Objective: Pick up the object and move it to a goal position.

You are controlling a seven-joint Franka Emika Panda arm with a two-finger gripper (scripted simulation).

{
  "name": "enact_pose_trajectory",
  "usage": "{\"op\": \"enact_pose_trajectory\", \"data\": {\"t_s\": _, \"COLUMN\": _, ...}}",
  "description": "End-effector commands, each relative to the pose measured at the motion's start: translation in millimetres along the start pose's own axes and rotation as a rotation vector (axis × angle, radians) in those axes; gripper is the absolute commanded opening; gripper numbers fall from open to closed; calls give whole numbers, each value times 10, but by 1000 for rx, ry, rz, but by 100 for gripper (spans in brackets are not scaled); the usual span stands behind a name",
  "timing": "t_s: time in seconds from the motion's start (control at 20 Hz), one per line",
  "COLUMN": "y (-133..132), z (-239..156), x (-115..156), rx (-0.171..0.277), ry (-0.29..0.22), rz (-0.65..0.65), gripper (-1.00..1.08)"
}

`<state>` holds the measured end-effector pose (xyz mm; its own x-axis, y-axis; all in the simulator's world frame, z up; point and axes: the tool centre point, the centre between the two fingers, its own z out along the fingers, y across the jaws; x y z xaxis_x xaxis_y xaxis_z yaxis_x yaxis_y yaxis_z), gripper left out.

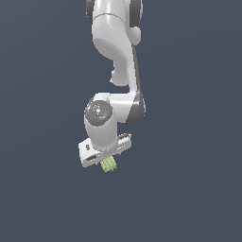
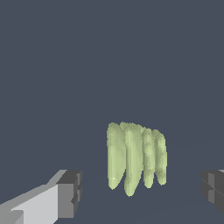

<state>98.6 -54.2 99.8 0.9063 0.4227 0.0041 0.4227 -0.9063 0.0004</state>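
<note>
One white robot arm (image 1: 116, 52) is seen over a plain dark grey surface (image 1: 198, 189). Its gripper (image 1: 108, 158) is spread wide, nothing gripped, fingers (image 2: 69, 193) well apart, the pale green ridged object (image 2: 135, 157) lying between them, untouched.

we note the ridged chunk (image 2: 135, 158) pale yellow-green, the gripper (image 1: 105, 152) white with dark grey pads (image 2: 70, 193), the ground slate blue.

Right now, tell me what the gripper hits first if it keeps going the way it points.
Probably the yellow-green ridged chunk: it sits ahead between the open gripper's fingers, touching neither. Depth is uncertain.
</note>
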Motion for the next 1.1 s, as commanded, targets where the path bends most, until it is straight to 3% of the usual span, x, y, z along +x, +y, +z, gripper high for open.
{"op": "enact_pose_trajectory", "data": {"t_s": 0.0, "y": 48, "z": 48, "x": 5, "rx": 0, "ry": -2, "rz": -17, "gripper": 100}}
{"op": "enact_pose_trajectory", "data": {"t_s": 0.4, "y": 70, "z": 108, "x": -3, "rx": 1, "ry": -4, "rz": -21, "gripper": 100}}
{"op": "enact_pose_trajectory", "data": {"t_s": 1.05, "y": 71, "z": 593, "x": -7, "rx": 0, "ry": -4, "rz": -25, "gripper": 100}}
